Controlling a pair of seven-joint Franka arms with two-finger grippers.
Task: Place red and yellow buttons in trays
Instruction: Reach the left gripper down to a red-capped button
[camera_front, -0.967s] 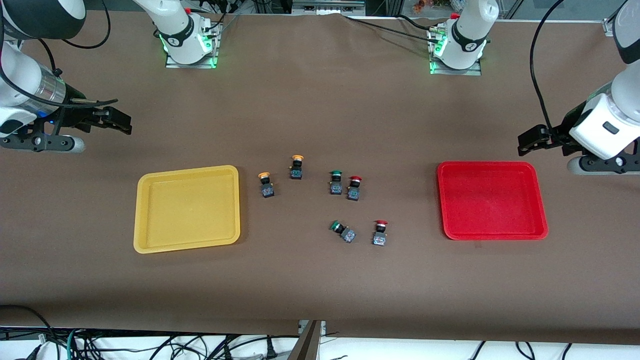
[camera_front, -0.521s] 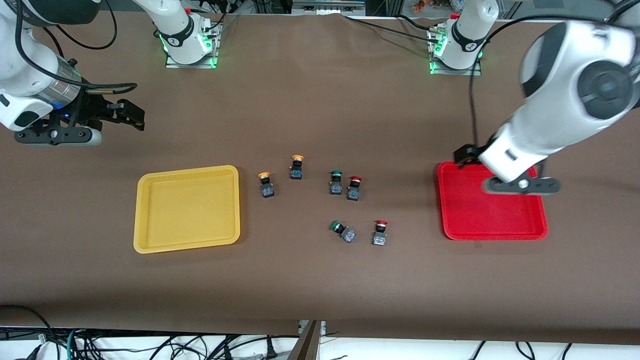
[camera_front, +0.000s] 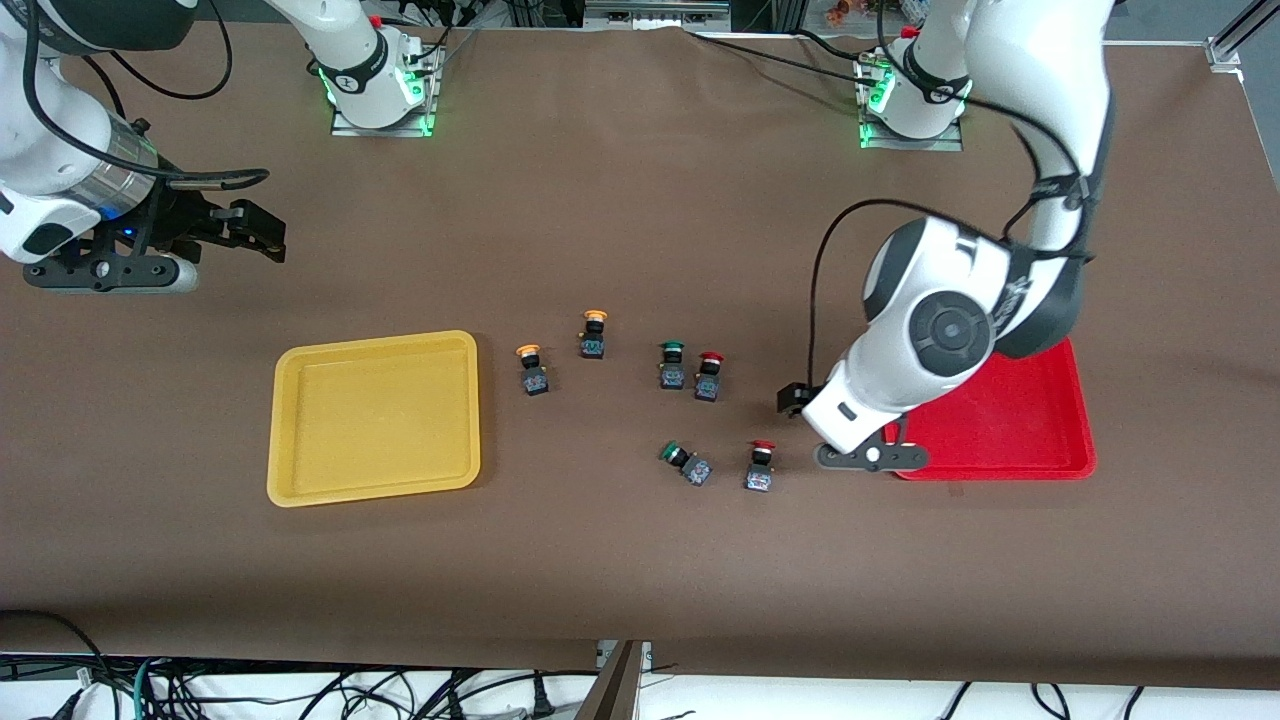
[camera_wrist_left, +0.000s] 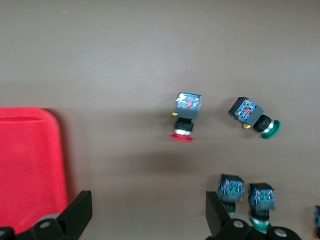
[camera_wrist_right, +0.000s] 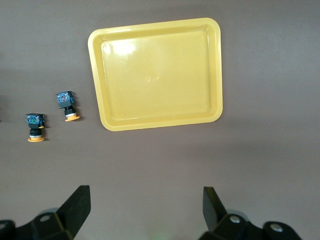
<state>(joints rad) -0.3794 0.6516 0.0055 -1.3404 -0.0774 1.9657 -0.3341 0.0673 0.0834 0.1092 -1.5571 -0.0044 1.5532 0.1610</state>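
Observation:
Two yellow-capped buttons (camera_front: 533, 370) (camera_front: 593, 335) stand beside the yellow tray (camera_front: 375, 415). One red-capped button (camera_front: 708, 375) stands mid-table; another (camera_front: 760, 466) is nearer the front camera. The red tray (camera_front: 1010, 420) lies at the left arm's end, partly hidden by that arm. My left gripper (camera_front: 800, 410) is open and empty, over the table between the red tray and the nearer red button (camera_wrist_left: 185, 120); it shows in its wrist view (camera_wrist_left: 148, 210). My right gripper (camera_front: 262, 235) waits open and empty, over the table at the right arm's end, above the yellow tray (camera_wrist_right: 155, 75).
Two green-capped buttons: one (camera_front: 671, 364) stands right beside the mid-table red one, one (camera_front: 685, 462) lies tipped beside the nearer red one. The arm bases (camera_front: 380, 90) (camera_front: 915, 100) stand at the table's top edge. The brown mat (camera_front: 640, 570) covers the table.
My left arm has swung from the table's end across the red tray to the table beside the nearer red button. My right gripper shifted slightly, then held still. No button moved.

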